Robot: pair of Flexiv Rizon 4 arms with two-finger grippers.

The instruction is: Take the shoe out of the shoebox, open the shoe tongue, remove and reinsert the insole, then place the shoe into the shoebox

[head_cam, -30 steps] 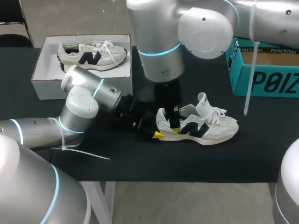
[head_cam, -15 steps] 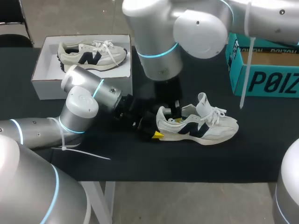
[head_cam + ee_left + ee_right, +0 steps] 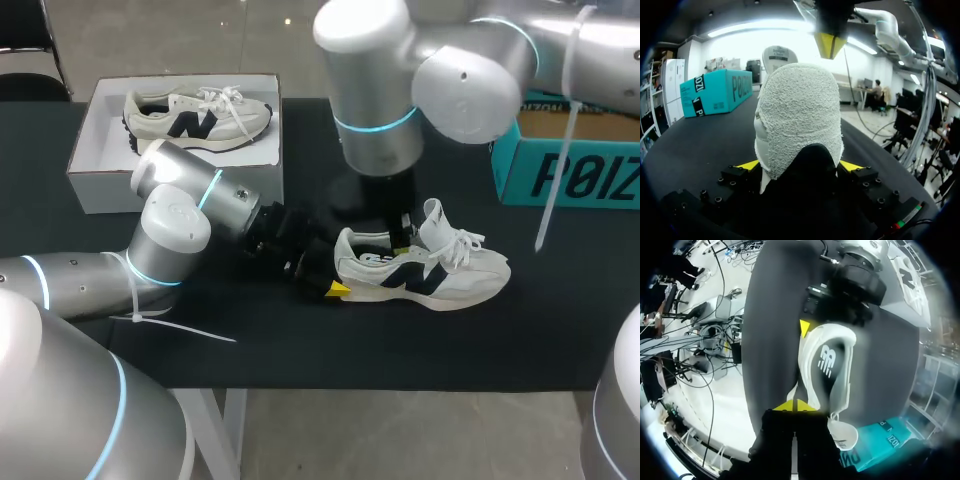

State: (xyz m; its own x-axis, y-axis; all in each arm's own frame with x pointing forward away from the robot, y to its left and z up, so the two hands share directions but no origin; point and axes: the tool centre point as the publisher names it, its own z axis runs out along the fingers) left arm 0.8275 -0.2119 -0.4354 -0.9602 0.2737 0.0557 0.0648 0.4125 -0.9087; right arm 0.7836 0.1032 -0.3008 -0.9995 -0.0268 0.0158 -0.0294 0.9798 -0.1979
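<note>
White cardboard marks the far left of the table (image 3: 400,345): an open shoebox (image 3: 100,175) with one pale sneaker (image 3: 195,112) lying in it on its side.

Next to the right, my left arm (image 3: 175,230) reaches in low. The left jaws are closed on the heel of the second sneaker (image 3: 445,278), which stands upright on the table, toe pointing right. In the left wrist view the heel fills the gap, with a yellow tip (image 3: 747,165) pressed against each side.

That sneaker is well apart from the shoebox. Its tongue (image 3: 432,218) stands pulled up and back, and the insole (image 3: 827,365) lies flat inside the opening.

My right arm (image 3: 375,110) hangs over it. The right jaws are pressed together, the two yellow tips (image 3: 785,406) meeting with nothing visible between them, poised just above the collar near the tongue.

At the far right sits a teal box (image 3: 560,178).

The shoe is out and the tongue open, so I judge the insole step to be in hand, though I cannot tell whether the insole awaits removal or is already back in. If removal is due, the right jaws must part, dip into the opening and pinch the insole's edge while the left jaws steady the heel.
</note>
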